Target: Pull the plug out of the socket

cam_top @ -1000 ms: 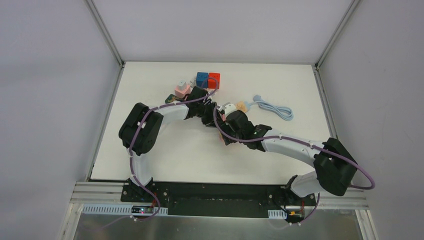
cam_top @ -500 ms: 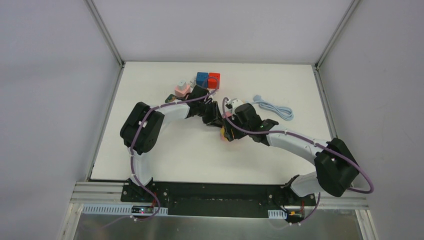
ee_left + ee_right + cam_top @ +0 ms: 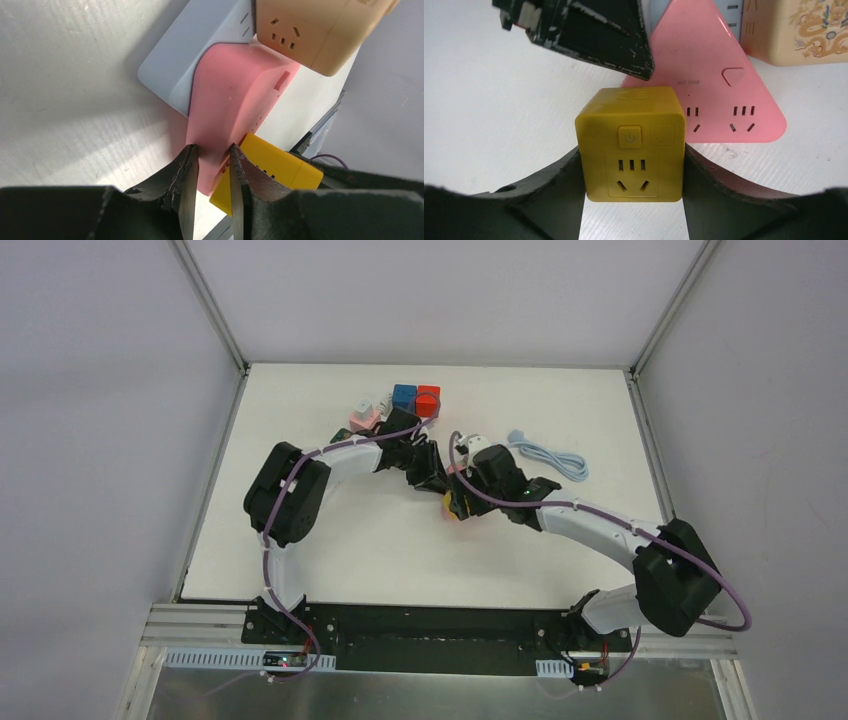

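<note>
— Where is the yellow plug [image 3: 631, 107]?

— Near the middle of the bench [image 3: 330, 540], between the two wrists. It is a cube with a square button and one set of slots on the face turned to the right wrist camera. Its far side sits against a corner of the pink socket [image 3: 714, 85], a flat triangle standing on its edge. Whether the pins are seated cannot be told; that joint is hidden behind the cube.

— And the right pincer [image 3: 631, 150]?

— It pinches the plug, one finger flat against each side of the cube, and the cube fills the gap between them.

— What about the left pincer [image 3: 213, 150]?

— It is nearly pressed together, pinching the narrow end of the pink socket [image 3: 235, 95] between its fingertips. From that wrist the plug [image 3: 270, 167] shows just beyond the right-hand finger, touching the pink body.

— What lies around the socket?

— A pale blue-grey block [image 3: 190, 55] sits against the pink socket's far end, and a beige block [image 3: 315, 30] with its own slots lies just beside both. The right wrist view shows a printed pattern on the beige one [image 3: 799, 30].

— Further off?

— From above, a blue cube [image 3: 404, 397] and a red cube [image 3: 428, 398] stand touching at the far edge. A pale blue cable [image 3: 550, 452] is coiled to the right, close beside the right arm.
</note>
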Available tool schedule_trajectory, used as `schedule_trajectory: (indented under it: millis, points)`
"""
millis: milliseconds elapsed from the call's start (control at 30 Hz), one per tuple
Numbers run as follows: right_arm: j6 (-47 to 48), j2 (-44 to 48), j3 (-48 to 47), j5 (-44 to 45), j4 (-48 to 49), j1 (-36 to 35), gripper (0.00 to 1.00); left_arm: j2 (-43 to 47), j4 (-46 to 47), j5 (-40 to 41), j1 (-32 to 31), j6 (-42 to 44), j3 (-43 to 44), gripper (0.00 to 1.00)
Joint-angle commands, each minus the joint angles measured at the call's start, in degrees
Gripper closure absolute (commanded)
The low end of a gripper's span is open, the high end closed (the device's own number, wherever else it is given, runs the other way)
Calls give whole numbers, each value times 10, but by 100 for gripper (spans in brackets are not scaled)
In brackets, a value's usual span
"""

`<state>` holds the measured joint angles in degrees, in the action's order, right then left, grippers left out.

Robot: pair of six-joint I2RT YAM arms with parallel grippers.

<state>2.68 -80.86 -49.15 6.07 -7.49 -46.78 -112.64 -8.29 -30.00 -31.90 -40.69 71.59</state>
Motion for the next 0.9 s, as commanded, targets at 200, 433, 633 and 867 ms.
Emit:
schedule_trajectory:
  millis: [200,433,633,867]
  points:
    - [-33,47,-43,-102,78,8,100,-83,-129,147,-9,50,-23,85]
    - [59,33,-39,78,84,-58,100,-94,-142,152,-9,53,-12,85]
    - [-22,54,-65,-78,53,-2,100,-96,-157,148,-9,50,-4,86]
    - [-61,69,-47,-123,72,15,100,-96,-160,143,-9,50,-3,86]
